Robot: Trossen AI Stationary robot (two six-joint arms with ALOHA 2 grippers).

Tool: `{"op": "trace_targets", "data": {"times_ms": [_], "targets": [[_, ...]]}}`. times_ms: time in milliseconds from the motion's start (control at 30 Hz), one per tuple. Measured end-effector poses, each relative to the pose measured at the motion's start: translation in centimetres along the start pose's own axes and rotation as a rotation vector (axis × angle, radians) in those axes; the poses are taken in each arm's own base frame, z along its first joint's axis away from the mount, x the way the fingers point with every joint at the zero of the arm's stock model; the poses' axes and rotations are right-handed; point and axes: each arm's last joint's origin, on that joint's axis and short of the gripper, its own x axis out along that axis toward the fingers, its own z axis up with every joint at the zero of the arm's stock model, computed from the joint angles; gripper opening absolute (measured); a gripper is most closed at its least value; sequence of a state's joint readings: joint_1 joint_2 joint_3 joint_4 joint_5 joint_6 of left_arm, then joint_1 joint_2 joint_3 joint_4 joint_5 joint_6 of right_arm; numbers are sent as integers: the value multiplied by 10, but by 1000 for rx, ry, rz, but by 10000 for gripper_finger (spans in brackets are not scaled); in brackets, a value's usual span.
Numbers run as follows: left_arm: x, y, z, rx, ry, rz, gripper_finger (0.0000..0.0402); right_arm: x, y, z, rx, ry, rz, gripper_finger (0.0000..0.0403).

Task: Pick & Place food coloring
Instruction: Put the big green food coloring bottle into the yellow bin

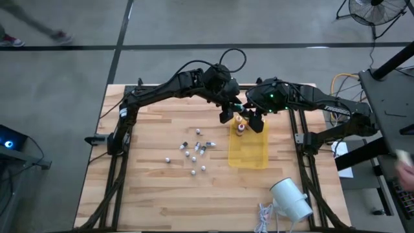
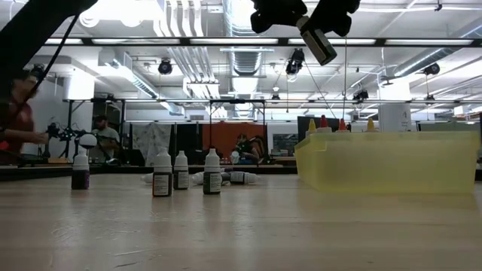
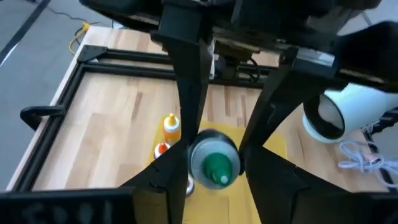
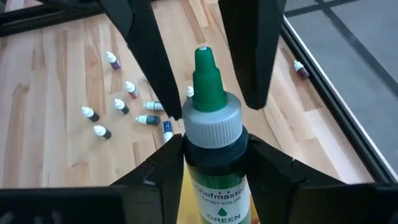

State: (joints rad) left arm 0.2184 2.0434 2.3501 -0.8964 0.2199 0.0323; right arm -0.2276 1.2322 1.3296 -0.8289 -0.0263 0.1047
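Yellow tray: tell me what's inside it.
The yellow tray holds upright bottles at its far end, one orange-topped and one red-topped. The grippers overhead cover that end, so other bottles there may be hidden.

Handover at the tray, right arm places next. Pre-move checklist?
1. Right gripper shut on the green bottle: ok, its fingers clamp the body below the cap.
2. Left gripper clear of the bottle: open, with a gap on one side; the other side cannot tell.
3. Grippers over the yellow tray: ok, at its far end.
4. Free room in the tray: ok, the near part is bare; orange-topped bottles stand at the far end.
5. Small vials out of the way: ok, they are beside the tray.
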Motion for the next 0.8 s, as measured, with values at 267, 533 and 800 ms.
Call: {"op": "trace_targets", "data": {"times_ms": [267,533,800], "targets": [[0,1,-4,3,38,1,135,-6,-2,-5,7,27,-33,137],[-1,0,-6,-4,63,-38,160,-25,-3,-11,50,-18,-84,137],[-2,7,-9,-12,86,-3,185,-45,-6,-26,135,-75,-126,137]]}}
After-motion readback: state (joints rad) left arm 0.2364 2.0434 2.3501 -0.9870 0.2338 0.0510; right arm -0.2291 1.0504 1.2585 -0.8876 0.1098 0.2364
